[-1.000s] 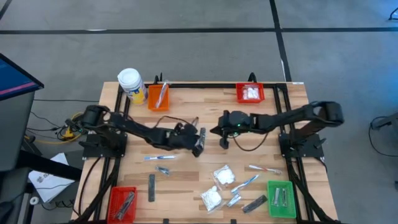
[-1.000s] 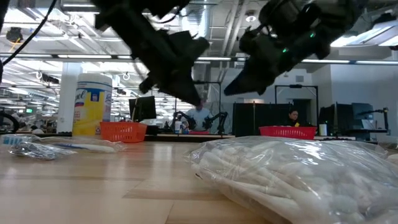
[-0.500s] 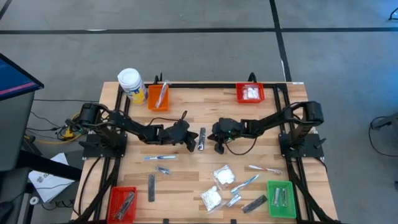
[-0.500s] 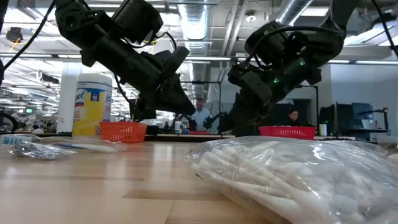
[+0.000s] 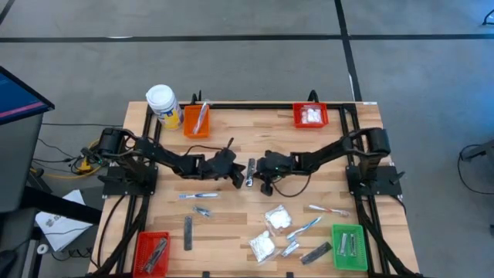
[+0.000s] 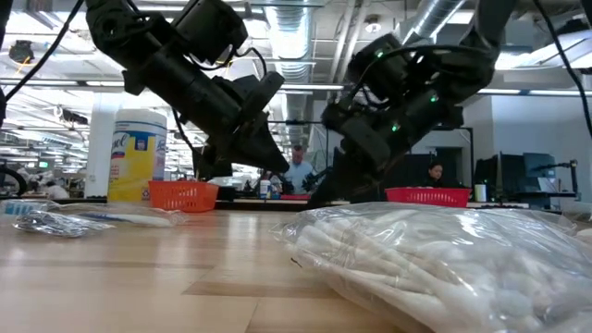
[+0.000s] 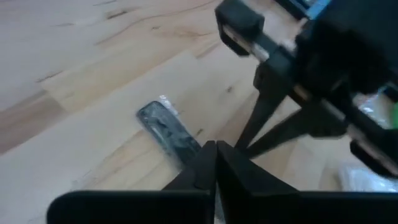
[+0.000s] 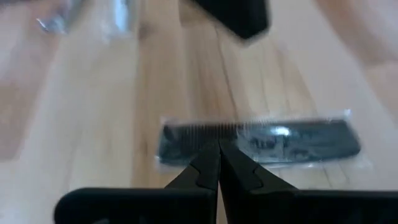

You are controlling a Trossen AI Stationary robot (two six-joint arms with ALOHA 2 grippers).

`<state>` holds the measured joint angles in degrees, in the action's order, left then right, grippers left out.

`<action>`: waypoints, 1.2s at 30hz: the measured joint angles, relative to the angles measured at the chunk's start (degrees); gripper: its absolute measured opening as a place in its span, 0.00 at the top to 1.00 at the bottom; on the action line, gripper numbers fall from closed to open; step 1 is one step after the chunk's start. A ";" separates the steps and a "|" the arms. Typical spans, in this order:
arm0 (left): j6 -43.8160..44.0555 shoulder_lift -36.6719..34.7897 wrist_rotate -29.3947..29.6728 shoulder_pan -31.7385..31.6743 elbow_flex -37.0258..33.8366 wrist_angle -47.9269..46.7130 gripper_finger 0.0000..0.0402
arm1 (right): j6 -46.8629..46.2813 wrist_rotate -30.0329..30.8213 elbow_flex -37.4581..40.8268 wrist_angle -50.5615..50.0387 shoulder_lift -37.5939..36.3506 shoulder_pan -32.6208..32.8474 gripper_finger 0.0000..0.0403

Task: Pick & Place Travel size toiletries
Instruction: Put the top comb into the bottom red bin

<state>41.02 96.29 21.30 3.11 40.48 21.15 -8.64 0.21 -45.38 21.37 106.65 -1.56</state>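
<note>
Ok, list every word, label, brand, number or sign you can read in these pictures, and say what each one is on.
Yellow jar: its label carries a script brand word, too blurred to read with certainty.
Packaged dark comb: pale print on the wrapper, too blurred to read.
Bins, packets and toothbrushes in the high view: any print is too small to read.
Back of the room, low view: no sign is legible.

Wrapped comb (image 7: 169,129) partly behind left tool (image 7: 215,163)
</note>
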 joint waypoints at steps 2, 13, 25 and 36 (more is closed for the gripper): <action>0.81 0.00 0.79 0.31 0.27 -1.09 0.99 | 0.01 0.14 -1.62 -2.40 1.41 0.09 1.00; 3.21 0.35 -3.73 -0.04 0.51 -3.85 0.89 | 0.09 0.31 -3.20 -6.18 1.66 0.04 1.00; 4.35 0.35 -3.65 -0.04 0.51 -3.79 0.72 | 0.17 0.31 -3.20 -7.36 1.50 0.04 1.00; 4.35 0.95 -3.67 -0.04 0.51 -3.80 0.72 | 0.15 1.49 -3.20 -8.47 0.98 0.43 1.00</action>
<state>45.36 97.24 17.62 3.07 40.99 17.35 -8.49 1.69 -48.58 12.91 107.63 -1.13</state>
